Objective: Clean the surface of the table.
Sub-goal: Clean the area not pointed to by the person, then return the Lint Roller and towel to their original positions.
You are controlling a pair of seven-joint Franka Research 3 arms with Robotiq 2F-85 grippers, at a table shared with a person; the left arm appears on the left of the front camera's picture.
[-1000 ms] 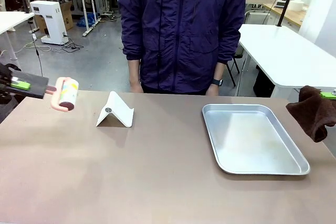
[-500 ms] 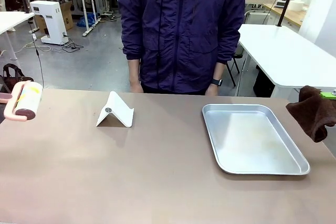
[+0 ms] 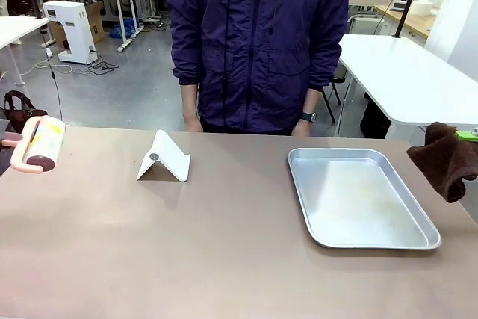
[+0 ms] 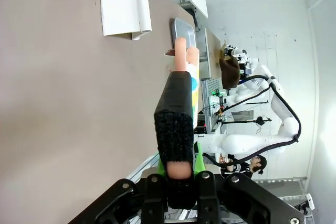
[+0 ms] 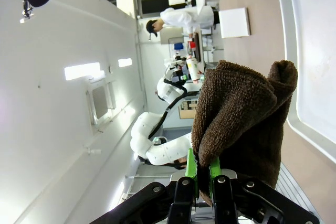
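The table [image 3: 224, 259] fills the foreground of the front view, a matte brownish top running from the robot's side to the person [image 3: 258, 42] standing at its far edge. 2 things lie on it: a white folded stand [image 3: 164, 158] toward the left and a silver metal tray [image 3: 373, 245] on the right, well apart.

At the left edge hangs a lint roller [image 3: 43, 144]. The left gripper [image 4: 181, 182] is clamped narrow on its pink handle, and the roller looks raised off the top. At the right edge the right gripper [image 5: 205, 174] is pinched tight on a brown cloth [image 3: 447, 158], which droops beside the tray without touching it.

Both tools seem ready, with no cleaning contact yet. The next move likely calls for lowering 1 tool flat onto the bare top and sweeping it across, steering around the stand and tray.
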